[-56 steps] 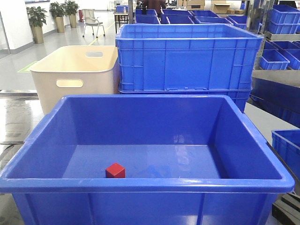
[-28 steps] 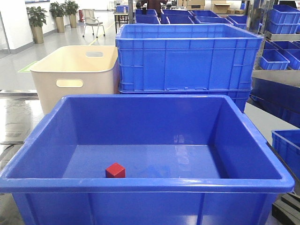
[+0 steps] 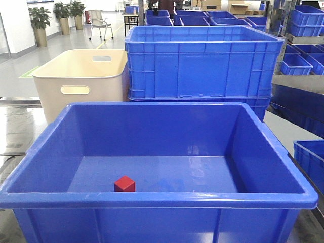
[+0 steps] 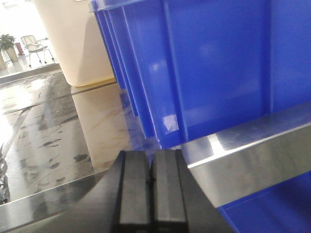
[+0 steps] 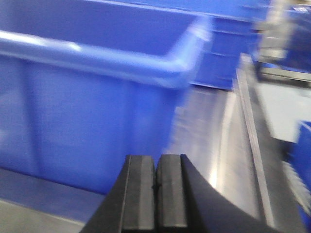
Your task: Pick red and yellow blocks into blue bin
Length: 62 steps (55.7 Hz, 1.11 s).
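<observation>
Red cube [image 3: 124, 184] sits on the bin's [image 3: 152, 199] floor, near the front wall, left of centre. Left gripper [image 4: 151, 182] pressed closed, empty, beside the bin; right gripper [image 5: 156, 185] likewise.

The right wrist view is smeared by motion blur: the blue bin [image 5: 97, 63] at upper left has soft edges, and the shapes at the upper right cannot be made out. The bottom edge of each wrist view cuts off its end effector. In the front view, the blue bin's near rim hides the red cube's [image 3: 124, 184] base.
</observation>
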{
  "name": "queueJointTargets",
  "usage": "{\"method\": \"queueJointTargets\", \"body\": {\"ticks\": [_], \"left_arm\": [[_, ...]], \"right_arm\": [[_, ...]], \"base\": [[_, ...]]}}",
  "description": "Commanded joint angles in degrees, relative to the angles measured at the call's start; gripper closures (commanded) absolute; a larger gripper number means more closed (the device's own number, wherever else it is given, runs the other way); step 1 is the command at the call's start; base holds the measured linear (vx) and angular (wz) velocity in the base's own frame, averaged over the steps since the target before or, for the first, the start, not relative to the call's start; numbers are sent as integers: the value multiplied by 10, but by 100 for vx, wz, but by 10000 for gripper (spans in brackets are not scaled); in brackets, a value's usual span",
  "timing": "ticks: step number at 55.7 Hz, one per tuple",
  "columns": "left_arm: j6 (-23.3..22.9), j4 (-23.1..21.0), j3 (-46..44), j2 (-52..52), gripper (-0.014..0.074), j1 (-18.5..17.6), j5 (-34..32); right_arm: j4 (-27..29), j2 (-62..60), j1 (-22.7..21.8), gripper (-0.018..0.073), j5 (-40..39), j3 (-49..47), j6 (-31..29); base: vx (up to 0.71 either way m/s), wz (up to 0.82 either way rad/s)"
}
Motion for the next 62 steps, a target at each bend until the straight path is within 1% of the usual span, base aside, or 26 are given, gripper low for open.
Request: {"method": "queueJointTargets", "body": {"ticks": [1,6,12,15,62], "left_arm": [[-3,-3,-9,-10,594,0,-44],[-3,-3,-9,-10,594,0,-44],[-3,-3,-9,-10,594,0,-44],[-3,-3,-9,-10,594,0,-44],[-3,-3,-9,-10,594,0,-44]], "right_arm": [[-8,-54,-42,569,-84,35,9],[-8,-106,-58,569,-116,84,10],[-9,-154,-57,569,-161,139,10],[-8,-174,-57,569,-130,136,12],[-8,-172,-57,569,-134,136,10]], "base": [[0,0],[0,0],[0,0],[0,0],[0,0]]}}
